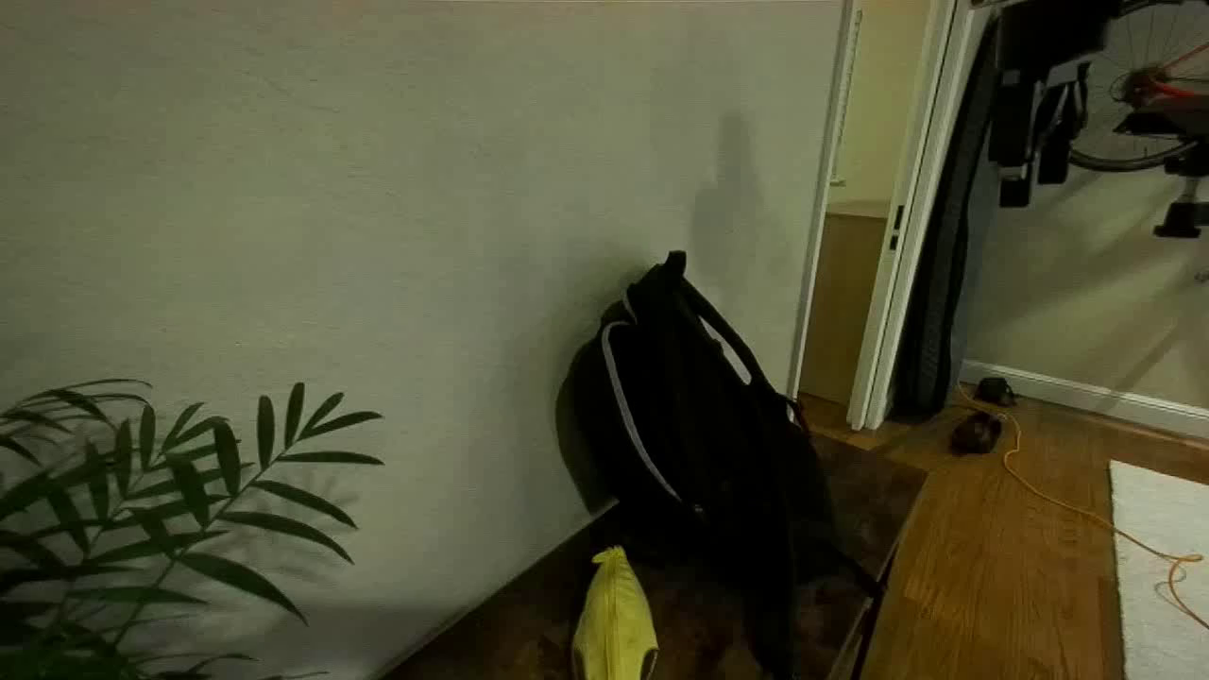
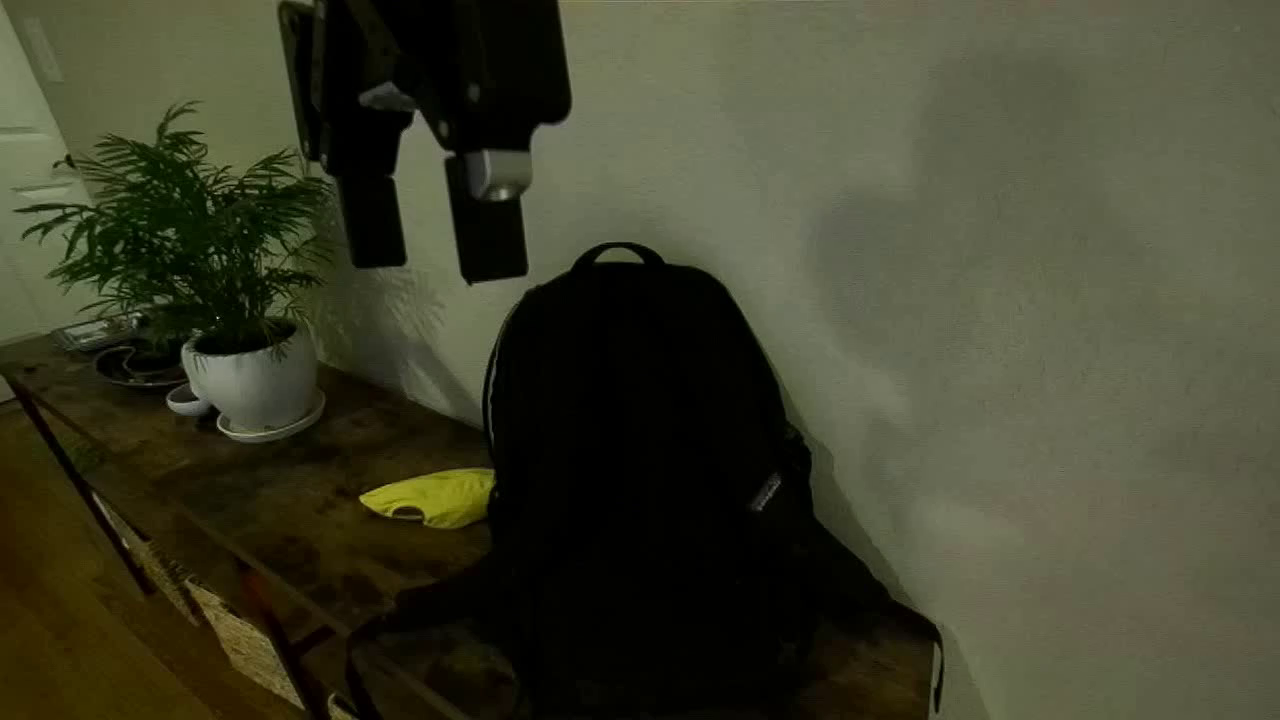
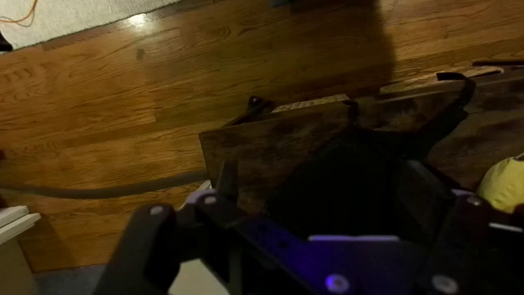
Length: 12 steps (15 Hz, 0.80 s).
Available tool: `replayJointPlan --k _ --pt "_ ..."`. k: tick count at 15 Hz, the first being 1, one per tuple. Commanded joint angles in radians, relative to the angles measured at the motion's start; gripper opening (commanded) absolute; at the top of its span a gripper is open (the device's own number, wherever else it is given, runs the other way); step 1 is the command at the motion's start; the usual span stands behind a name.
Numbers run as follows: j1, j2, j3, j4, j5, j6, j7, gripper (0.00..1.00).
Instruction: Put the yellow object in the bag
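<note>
The bright yellow object lies on the dark wooden table beside the bag; it shows in both exterior views point(image 1: 614, 619) point(image 2: 435, 497) and at the right edge of the wrist view point(image 3: 501, 184). The bag, a large black backpack point(image 1: 699, 444) point(image 2: 640, 480), stands on the table leaning on the wall, top loop up. It is a dark shape in the wrist view point(image 3: 348, 172). I cannot tell whether its zipper is open. My gripper point(image 2: 432, 245) is open and empty, above the bag's top level. It shows in the wrist view point(image 3: 323, 184) and at the upper right of an exterior view point(image 1: 1037, 156).
A plant in a white pot point(image 2: 250, 375) stands on the table point(image 2: 300, 490) beyond the yellow object. The wall point(image 2: 1000, 300) is directly behind the bag. Bag straps point(image 3: 446, 119) spread over the table's front edge. An orange cord point(image 1: 1067, 510) lies on the floor.
</note>
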Motion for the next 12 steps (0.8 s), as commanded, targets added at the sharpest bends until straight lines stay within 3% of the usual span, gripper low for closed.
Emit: replayJointPlan --k 1,12 --pt "0.014 0.000 -0.013 0.002 -0.004 -0.003 0.003 1.00" --pt "0.034 0.019 -0.008 -0.008 0.039 0.026 0.011 1.00"
